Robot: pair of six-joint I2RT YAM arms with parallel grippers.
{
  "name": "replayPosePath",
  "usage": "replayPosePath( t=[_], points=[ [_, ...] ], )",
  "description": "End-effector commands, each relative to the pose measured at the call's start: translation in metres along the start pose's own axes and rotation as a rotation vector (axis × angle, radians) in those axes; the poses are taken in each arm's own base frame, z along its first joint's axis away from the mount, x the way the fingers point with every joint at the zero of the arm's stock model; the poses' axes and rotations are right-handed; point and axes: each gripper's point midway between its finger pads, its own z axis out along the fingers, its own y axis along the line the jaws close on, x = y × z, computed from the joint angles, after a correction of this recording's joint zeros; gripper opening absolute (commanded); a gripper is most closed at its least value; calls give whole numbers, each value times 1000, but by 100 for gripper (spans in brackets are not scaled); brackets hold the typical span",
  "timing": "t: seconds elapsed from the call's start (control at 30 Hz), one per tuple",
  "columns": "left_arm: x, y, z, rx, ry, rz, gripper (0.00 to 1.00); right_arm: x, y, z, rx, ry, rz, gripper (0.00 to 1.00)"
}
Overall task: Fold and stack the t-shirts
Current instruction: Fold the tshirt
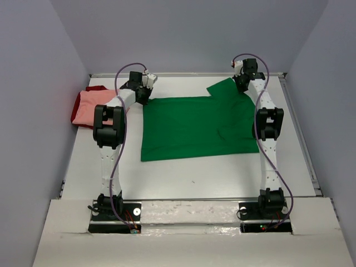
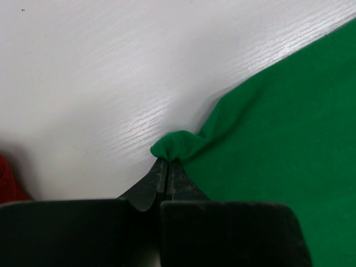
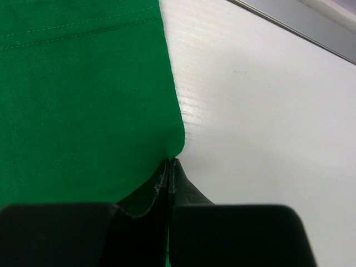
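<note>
The green t-shirt (image 1: 194, 128) lies flat on the surface (image 1: 194, 181), left hand (image 2: 167, 164) pinching its far-left corner, right hand (image 3: 169, 162) its far-right edge: lift both evenly, keeping cloth taut.

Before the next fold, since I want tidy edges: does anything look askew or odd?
Nothing damaged. The green t-shirt lies flat but lopsided: one sleeve juts out far right, and the left gripper bunches its far left corner. The pink t-shirt and dark red t-shirt lie heaped at far left.
</note>
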Motion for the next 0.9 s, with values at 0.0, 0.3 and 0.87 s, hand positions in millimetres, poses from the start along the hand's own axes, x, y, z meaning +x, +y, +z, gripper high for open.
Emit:
replayPosePath(
  t=[0.0,0.3,0.87],
  points=[
    [-28,5,-30,-22,-53,26,0,-6,-4,-2,21,-20,-10,0],
    [-38,3,-42,-15,-80,38,0,-12,-13,-20,50,-29,-31,0],
    [-41,-7,-56,22,-92,53,0,-30,-20,-56,64,-80,-36,0]
  ],
)
